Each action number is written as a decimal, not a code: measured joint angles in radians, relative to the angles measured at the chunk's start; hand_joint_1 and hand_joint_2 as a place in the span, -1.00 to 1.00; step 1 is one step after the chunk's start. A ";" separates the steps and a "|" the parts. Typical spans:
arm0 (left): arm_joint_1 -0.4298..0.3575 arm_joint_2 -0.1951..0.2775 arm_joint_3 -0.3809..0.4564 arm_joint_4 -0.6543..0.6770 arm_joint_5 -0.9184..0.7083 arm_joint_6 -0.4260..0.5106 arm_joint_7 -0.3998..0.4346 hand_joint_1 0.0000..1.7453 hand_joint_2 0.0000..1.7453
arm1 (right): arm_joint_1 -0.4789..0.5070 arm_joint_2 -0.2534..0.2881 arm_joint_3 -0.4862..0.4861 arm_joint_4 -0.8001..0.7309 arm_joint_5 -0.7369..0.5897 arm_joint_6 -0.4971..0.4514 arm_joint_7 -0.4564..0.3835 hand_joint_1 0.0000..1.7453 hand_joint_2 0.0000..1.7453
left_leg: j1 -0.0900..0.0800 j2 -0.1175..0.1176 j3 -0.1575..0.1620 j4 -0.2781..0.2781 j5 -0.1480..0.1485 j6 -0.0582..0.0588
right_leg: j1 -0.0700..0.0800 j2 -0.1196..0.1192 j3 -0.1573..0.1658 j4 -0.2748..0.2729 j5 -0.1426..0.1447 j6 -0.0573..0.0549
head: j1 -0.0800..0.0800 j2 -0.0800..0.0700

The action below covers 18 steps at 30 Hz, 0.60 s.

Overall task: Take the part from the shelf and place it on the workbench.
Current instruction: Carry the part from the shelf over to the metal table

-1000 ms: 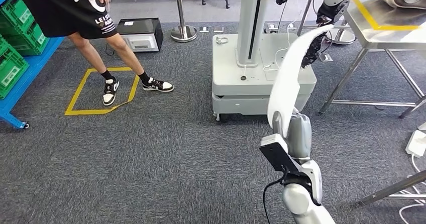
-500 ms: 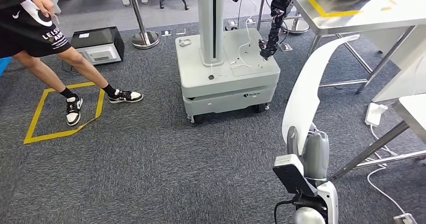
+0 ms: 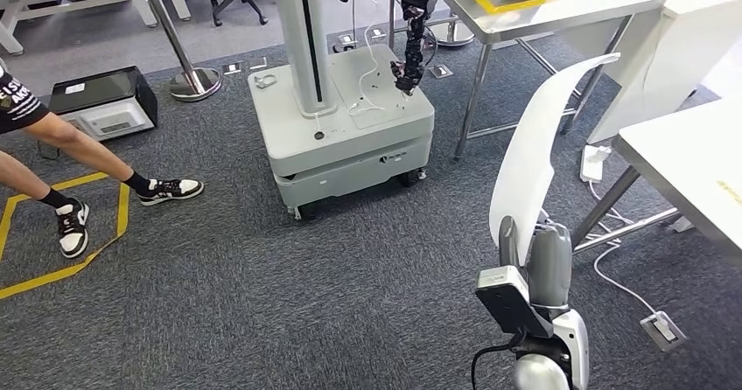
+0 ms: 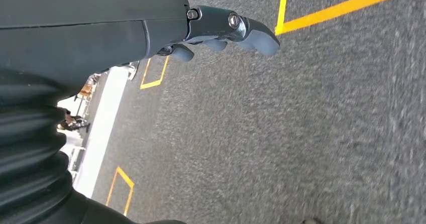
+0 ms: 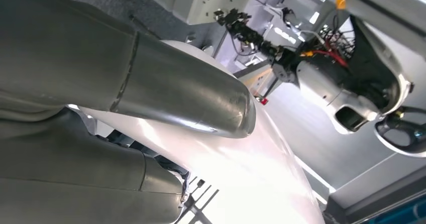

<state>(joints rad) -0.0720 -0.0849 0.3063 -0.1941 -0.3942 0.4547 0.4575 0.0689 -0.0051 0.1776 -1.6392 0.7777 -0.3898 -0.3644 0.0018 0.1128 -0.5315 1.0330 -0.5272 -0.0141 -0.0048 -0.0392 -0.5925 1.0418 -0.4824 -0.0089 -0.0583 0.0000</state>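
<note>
Since 1 second ago the whole scene has been shifted leftward by the camera's turn, and a white workbench (image 3: pixel 691 167) has been brought into sight on the right. The long white curved part (image 3: pixel 535 149) is held upright by the right hand (image 3: pixel 534 259), above the carpet beside that workbench. The left hand (image 4: pixel 221 30) is seen hanging over grey carpet, fingers loosely curled, nothing held.
</note>
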 joint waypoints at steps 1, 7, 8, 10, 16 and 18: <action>0.000 -0.002 0.000 0.000 0.000 -0.001 0.000 -1.00 1.00 | -0.001 0.000 0.000 0.000 -0.001 0.000 0.000 1.00 -1.00 | 0.003 -0.011 0.000 0.006 -0.006 -0.007 | -0.001 0.009 0.000 -0.004 0.004 -0.007 | 0.000 0.000; 0.010 -0.010 0.001 0.002 0.006 -0.020 0.000 -1.00 1.00 | -0.009 -0.001 0.004 0.008 -0.049 0.002 -0.016 1.00 -1.00 | 0.008 -0.108 -0.121 0.273 -0.127 -0.021 | -0.004 0.074 -0.002 -0.011 0.015 -0.022 | -0.001 0.000; 0.011 -0.013 0.001 0.002 0.010 -0.020 0.000 -1.00 1.00 | -0.013 -0.001 0.006 0.013 -0.062 0.003 -0.023 1.00 -1.00 | 0.008 -0.110 -0.116 0.256 -0.104 -0.019 | -0.003 0.087 -0.001 -0.010 0.015 -0.022 | -0.001 0.000; 0.012 -0.017 0.002 0.003 0.011 -0.020 0.000 -1.00 1.00 | -0.026 -0.002 0.013 0.030 -0.088 0.003 -0.036 1.00 -1.00 | 0.009 -0.132 -0.064 0.132 -0.030 -0.013 | -0.005 0.113 -0.001 -0.008 0.016 -0.020 | -0.001 0.000; 0.013 -0.019 0.002 0.006 -0.010 -0.021 -0.010 -1.00 1.00 | -0.057 -0.023 0.043 0.082 -0.130 -0.023 -0.034 1.00 -1.00 | 0.009 -0.166 -0.005 -0.012 0.021 0.013 | -0.009 0.156 -0.018 -0.014 0.031 0.020 | -0.001 0.000; 0.015 -0.017 0.002 0.006 -0.014 -0.021 -0.010 -1.00 1.00 | -0.052 -0.033 0.046 0.085 -0.129 -0.031 -0.028 1.00 -1.00 | 0.011 -0.142 -0.004 -0.024 0.031 0.028 | -0.005 0.107 -0.044 0.035 -0.003 0.026 | 0.001 0.000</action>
<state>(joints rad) -0.0569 -0.1023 0.3086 -0.1877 -0.4085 0.4340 0.4478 0.0164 -0.0385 0.2235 -1.5541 0.6484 -0.4206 -0.3925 0.0128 -0.0287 -0.5356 1.0085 -0.4959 0.0137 -0.0102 0.0678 -0.6361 1.0772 -0.4857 0.0174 -0.0573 0.0000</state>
